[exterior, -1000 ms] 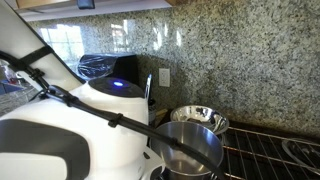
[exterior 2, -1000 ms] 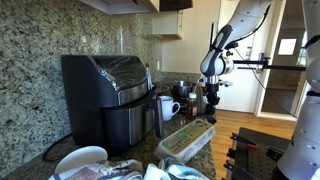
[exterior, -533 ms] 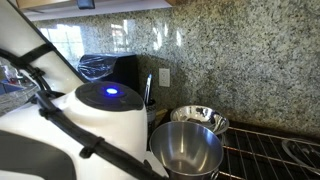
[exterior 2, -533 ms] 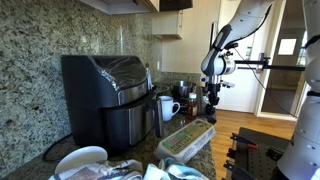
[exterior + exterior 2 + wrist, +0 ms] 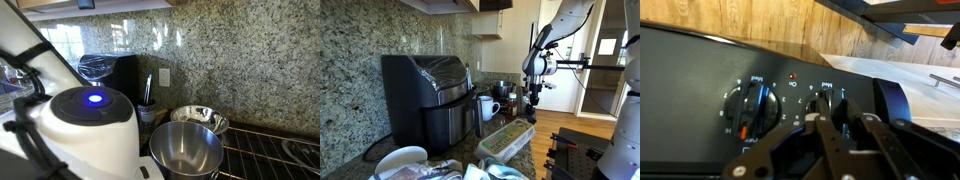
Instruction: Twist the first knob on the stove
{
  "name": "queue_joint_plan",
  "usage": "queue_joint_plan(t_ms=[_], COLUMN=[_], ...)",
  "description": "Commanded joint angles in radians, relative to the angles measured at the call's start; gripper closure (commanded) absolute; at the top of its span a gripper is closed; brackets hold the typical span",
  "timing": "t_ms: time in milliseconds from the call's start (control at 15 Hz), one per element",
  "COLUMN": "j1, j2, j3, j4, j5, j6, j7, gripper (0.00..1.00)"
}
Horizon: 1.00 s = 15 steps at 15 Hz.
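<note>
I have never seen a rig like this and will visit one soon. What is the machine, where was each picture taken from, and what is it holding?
It is a white robot arm in a kitchen, ending in a two-fingered pincer. Two cameras stand outside the robot. In an exterior view the arm's big joint, with a blue light, fills the foreground, with steel pots at the stove behind it. In an exterior view you see a black air fryer, a white mug and the arm beyond. The wrist view comes from a camera on the arm, looking along the pincer at the stove's control panel. There the pincer appears closed on a knob, beside another knob.
</note>
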Motion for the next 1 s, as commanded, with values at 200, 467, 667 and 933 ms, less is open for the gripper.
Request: queue_joint_plan(t_ms=[200, 467, 667, 933], j1=[0.019, 0.014, 0.011, 0.01], j2=[0.059, 0.058, 0.054, 0.045], j3=[0.06, 0.065, 0.067, 0.063], j4=[-0.068, -0.07, -0.064, -0.07], j5=[0.102, 0.135, 0.161, 0.175], j6=[0.088, 0.099, 0.102, 0.106], j7=[0.058, 0.053, 0.053, 0.055], gripper=[0.93, 0.93, 0.93, 0.93])
